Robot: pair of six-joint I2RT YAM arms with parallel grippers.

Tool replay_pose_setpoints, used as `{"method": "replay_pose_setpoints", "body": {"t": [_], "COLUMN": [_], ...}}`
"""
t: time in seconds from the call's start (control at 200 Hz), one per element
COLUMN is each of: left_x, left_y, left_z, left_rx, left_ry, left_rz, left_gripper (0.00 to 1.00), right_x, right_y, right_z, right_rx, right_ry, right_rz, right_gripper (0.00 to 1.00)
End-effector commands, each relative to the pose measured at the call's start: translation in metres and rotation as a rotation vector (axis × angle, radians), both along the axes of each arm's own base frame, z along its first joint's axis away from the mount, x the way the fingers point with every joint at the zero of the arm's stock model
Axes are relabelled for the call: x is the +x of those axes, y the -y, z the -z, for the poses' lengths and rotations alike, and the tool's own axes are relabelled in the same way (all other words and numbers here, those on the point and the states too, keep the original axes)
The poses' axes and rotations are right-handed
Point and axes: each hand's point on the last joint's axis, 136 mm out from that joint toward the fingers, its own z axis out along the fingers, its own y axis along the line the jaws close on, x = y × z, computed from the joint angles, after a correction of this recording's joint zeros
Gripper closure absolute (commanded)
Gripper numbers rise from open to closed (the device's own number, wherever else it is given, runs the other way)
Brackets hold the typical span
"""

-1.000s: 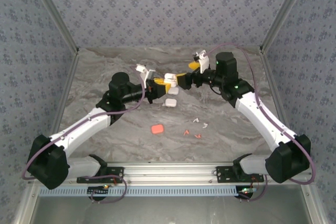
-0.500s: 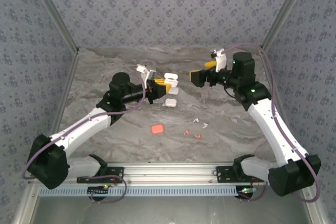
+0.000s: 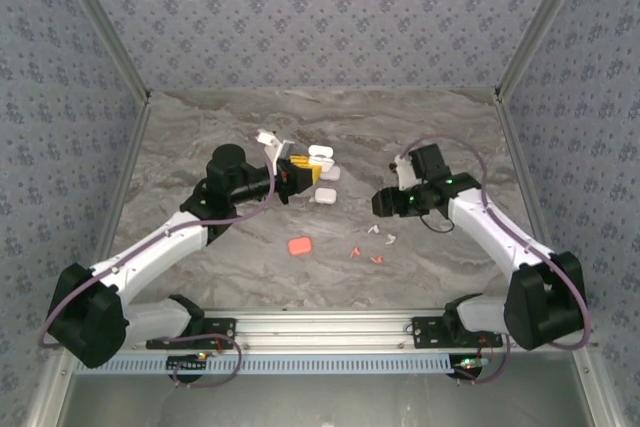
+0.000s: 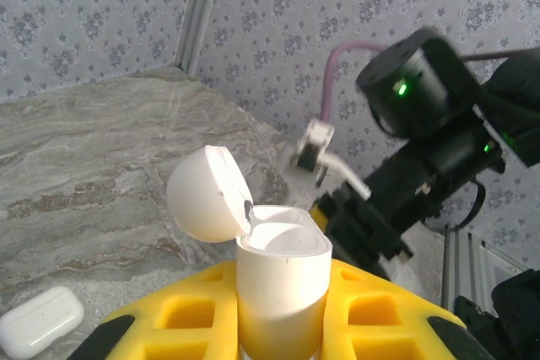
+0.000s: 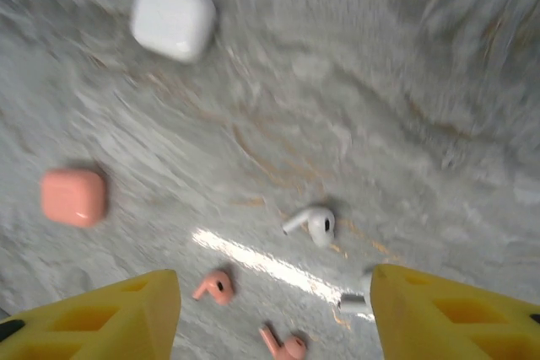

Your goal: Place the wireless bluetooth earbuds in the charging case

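Counter [image 3: 250, 282], near to far: red case [image 3: 299, 246]; two red earbuds [image 3: 355, 252]; white earbuds [image 3: 373, 230] lying loose below the right end effector [image 3: 382, 203], its jaws spread wide and empty; closed white cases [image 3: 323, 196]; left end effector [image 3: 298, 169] clamped on an upright open case [image 4: 283, 271], lid hinged back.

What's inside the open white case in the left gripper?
The lid is flipped back on the white case in the left gripper. Its top shows a smooth white surface; the wells are hidden from this angle, so whether anything is seated cannot be told.
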Motion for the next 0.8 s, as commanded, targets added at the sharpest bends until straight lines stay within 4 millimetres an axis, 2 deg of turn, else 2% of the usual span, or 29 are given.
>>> {"method": "replay_pose_setpoints", "body": {"t": [0.0, 0.175, 0.34, 0.58, 0.795], "left_x": [-0.002, -0.002, -0.002, -0.002, -0.001], "left_y": [-0.002, -0.003, -0.003, -0.003, -0.003], "left_z": [-0.015, -0.016, -0.015, -0.013, -0.011], "left_rx": [-0.013, -0.012, -0.004, 0.002, 0.008], "left_ry": [0.053, 0.052, 0.052, 0.044, 0.039], "left_rz": [-0.007, -0.009, -0.014, -0.014, -0.016], "left_gripper": [1.0, 1.0, 1.0, 1.0, 1.0], "right_x": [0.001, 0.003, 0.001, -0.001, -0.003], "right_y": [0.003, -0.004, -0.008, -0.016, -0.015], "right_z": [0.022, 0.052, 0.069, 0.082, 0.092], "right_rx": [-0.075, -0.105, -0.123, -0.119, -0.147], "right_ry": [-0.042, -0.113, -0.164, -0.203, -0.225], "right_rz": [0.037, 0.034, 0.027, 0.012, 0.004], "right_gripper": [0.4, 0.5, 0.55, 0.62, 0.68]}}
